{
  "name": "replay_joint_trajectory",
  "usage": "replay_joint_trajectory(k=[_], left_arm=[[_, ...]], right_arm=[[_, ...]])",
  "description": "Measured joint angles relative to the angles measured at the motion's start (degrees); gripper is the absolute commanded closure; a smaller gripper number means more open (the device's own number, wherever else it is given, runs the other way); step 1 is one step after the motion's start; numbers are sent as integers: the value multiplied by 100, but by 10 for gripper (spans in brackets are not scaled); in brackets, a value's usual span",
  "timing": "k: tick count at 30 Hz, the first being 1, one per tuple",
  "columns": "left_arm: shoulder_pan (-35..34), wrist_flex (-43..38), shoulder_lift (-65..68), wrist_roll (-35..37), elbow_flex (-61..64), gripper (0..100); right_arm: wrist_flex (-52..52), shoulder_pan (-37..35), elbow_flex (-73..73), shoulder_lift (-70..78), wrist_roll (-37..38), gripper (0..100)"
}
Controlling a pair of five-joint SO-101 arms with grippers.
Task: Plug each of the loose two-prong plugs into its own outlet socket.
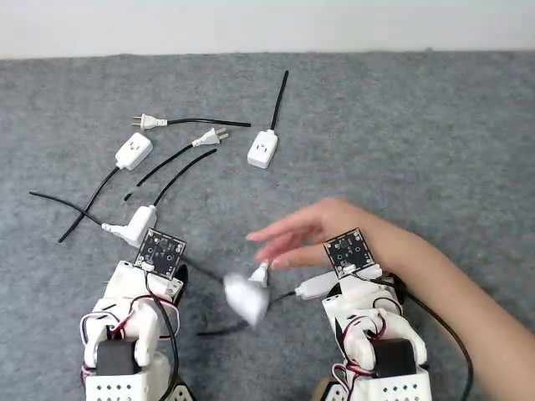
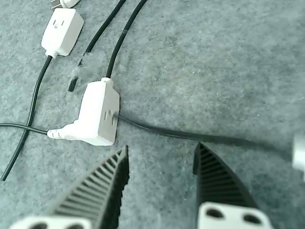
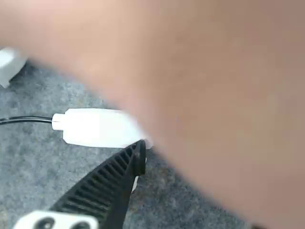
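Step in hand, as I read it: getting a plug lined up w/ a socket. L gripper (image 2: 162, 151) sits low over the carpet (image 1: 418, 125), jaws part open, empty, just short of the near socket (image 2: 101, 113). R gripper (image 3: 138, 155) is beside a white plug (image 3: 95, 126); it's open, not gripping it. A person's hand (image 1: 322, 234), open, hangs over that spot, so I'd wait till it's clear, then match prongs to slots. Two loose plugs lie far off: upper plug (image 1: 149, 122), lower plug (image 1: 211, 137). No readable print on plugs or sockets.
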Motion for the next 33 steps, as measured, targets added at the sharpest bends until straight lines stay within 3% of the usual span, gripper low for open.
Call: replay_joint_trajectory(k=[33], left_arm=[[185,0,0,0,0,776]], right_arm=[[53,-44,9,0,9,592]])
